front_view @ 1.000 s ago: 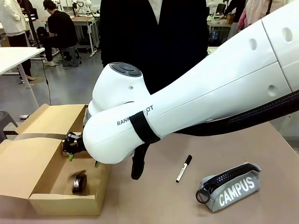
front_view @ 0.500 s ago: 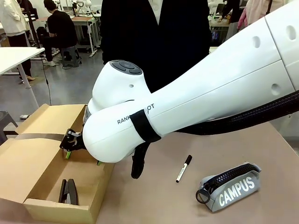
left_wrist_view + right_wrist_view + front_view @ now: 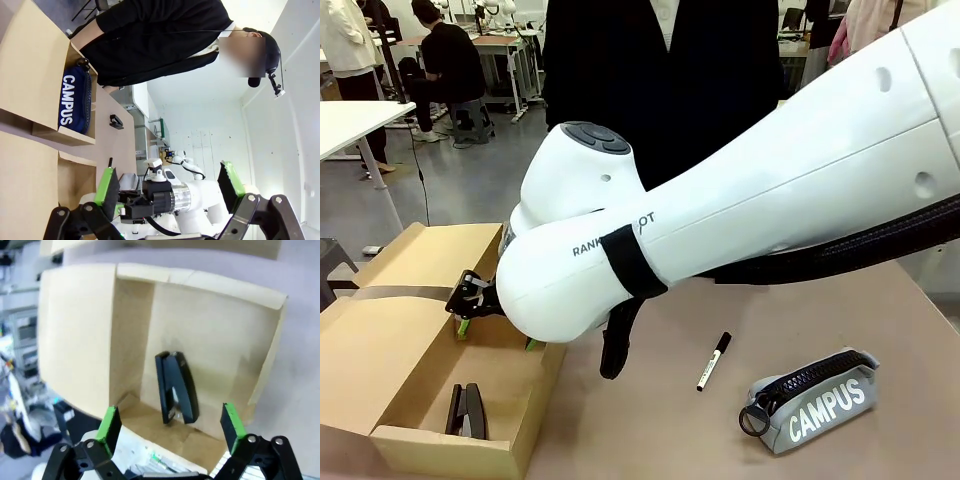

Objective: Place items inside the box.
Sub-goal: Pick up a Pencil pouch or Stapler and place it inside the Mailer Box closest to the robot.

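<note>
One boxed stapler (image 3: 466, 410), arm (image 3: 740, 210) above, marker (image 3: 713, 361)

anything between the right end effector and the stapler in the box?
Nothing. Right wrist view: the open right end effector hangs above the stapler lying on the floor of the box, with only air between them.

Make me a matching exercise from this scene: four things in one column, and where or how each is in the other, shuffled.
1 black stapler
2 black-and-white marker
3 grey CAMPUS case
4 right pincer

A open, above the box
B lying inside the box
C on the table, farthest right
D on the table, between box and case

Pairs: 1-B, 2-D, 3-C, 4-A
</note>
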Motion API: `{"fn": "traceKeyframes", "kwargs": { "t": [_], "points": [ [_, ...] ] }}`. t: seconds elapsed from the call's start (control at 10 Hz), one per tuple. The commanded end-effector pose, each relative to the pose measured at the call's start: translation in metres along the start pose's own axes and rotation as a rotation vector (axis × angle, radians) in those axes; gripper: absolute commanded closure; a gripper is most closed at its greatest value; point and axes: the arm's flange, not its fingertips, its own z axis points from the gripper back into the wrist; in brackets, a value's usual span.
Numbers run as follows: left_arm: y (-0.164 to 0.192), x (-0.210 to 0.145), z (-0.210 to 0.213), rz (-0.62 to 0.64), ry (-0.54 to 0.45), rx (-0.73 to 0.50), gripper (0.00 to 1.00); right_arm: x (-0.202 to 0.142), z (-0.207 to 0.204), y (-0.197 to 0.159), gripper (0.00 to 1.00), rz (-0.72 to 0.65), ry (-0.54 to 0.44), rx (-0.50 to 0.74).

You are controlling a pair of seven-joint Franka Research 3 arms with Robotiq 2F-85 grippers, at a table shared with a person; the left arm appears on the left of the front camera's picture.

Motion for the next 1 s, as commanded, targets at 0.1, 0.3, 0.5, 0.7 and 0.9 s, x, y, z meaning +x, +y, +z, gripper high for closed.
{"fn": "traceKeyframes", "kwargs": {
  "t": [0.1,0.3,0.5,0.7,0.9],
  "points": [
    [0.0,-0.003,-0.001,-0.018,-0.004,-0.022,0.0,-0.014,0.084,-0.098,0.0,0.195,0.223,0.32],
    [0.0,-0.003,-0.001,-0.018,-0.004,-0.022,0.0,-0.038,0.127,-0.154,0.0,0.193,0.185,0.489],
    [0.0,-0.003,-0.001,-0.018,-0.004,-0.022,0.0,-0.06,0.144,-0.191,0.0,0.035,0.032,0.467],
    [0.0,-0.003,-0.001,-0.018,-0.004,-0.022,0.0,-0.061,0.135,-0.19,0.0,0.031,0.018,0.44],
    [0.0,-0.003,-0.001,-0.018,-0.004,-0.022,0.0,0.019,0.095,-0.103,0.0,0.049,0.014,0.51]
  ]
}}
